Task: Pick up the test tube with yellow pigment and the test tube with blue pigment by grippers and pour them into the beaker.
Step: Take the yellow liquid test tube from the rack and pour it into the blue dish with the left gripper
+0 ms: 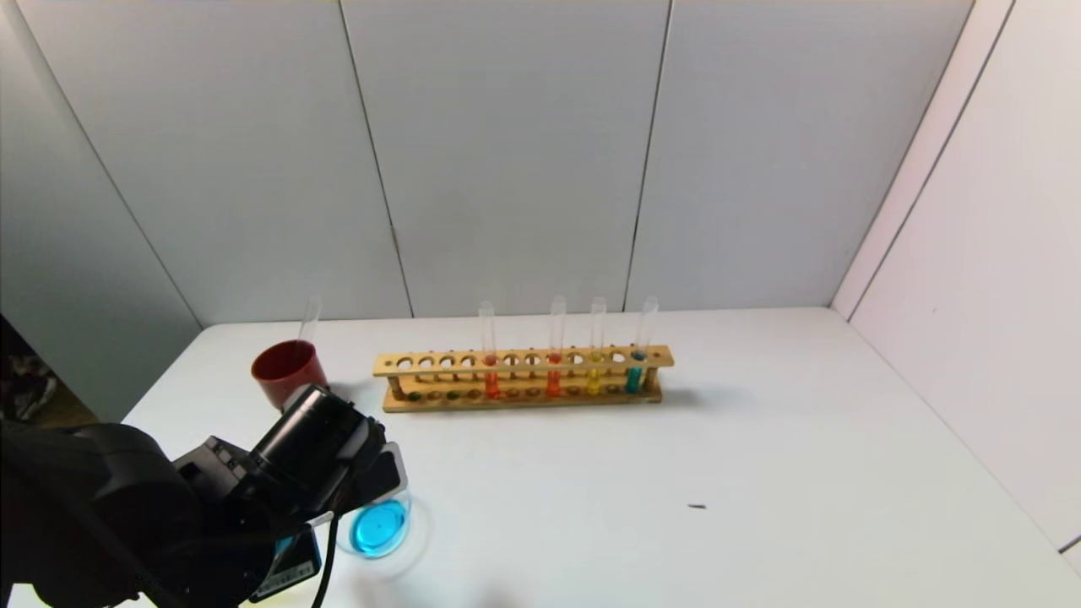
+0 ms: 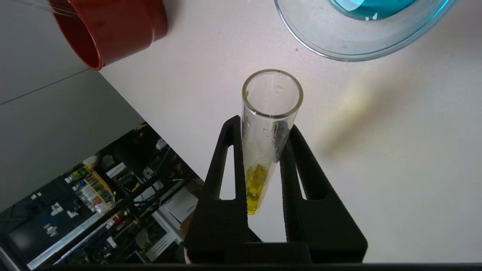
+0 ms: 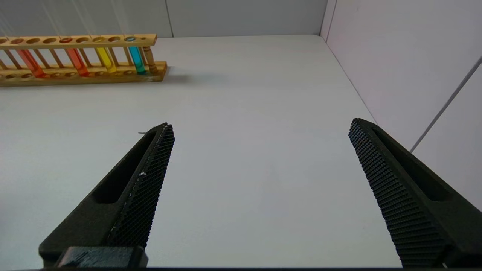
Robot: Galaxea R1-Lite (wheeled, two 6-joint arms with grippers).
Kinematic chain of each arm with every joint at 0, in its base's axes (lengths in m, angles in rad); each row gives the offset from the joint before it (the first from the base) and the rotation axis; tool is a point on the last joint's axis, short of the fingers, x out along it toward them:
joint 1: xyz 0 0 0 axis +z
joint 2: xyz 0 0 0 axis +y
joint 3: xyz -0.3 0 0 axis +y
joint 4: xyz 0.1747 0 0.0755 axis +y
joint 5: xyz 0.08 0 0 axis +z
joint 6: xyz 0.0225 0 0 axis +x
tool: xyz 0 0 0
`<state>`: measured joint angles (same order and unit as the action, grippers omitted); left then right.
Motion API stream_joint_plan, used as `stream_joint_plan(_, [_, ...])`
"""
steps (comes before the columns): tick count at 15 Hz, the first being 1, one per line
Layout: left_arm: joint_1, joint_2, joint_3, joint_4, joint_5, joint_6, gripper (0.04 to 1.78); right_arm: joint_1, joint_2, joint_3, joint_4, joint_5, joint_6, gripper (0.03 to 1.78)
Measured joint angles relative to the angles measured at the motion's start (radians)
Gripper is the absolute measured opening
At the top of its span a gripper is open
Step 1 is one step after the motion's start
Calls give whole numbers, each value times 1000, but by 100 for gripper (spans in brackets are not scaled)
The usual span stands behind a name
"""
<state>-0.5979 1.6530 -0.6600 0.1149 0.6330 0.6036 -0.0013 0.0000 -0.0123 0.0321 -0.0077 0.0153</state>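
My left gripper (image 2: 263, 126) is shut on the test tube with yellow pigment (image 2: 269, 109). A little yellow liquid sits at the tube's round end, near the palm. The open mouth points away from the wrist and lies close beside the beaker (image 2: 331, 41), which holds blue liquid. In the head view the left arm (image 1: 279, 473) covers part of the beaker (image 1: 420, 532) at the front left. The test tube with blue pigment (image 1: 635, 376) stands upright in the rack's rightmost filled hole (image 3: 136, 60). My right gripper (image 3: 261, 124) hangs open over bare table to the right, holding nothing.
The wooden rack (image 1: 524, 397) at mid-table also holds two orange-red tubes (image 1: 491, 380) and another yellow-filled tube (image 1: 594, 380). A dark red cup (image 1: 287, 371) with a clear tube (image 1: 311, 319) leaning in it stands behind the left arm. White walls close the back and right.
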Motion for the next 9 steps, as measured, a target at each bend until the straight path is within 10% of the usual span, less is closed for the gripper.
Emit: stream_joint_plan(9, [-7, 137, -35, 49, 9, 1, 31, 0, 0, 0, 0, 0, 0, 170])
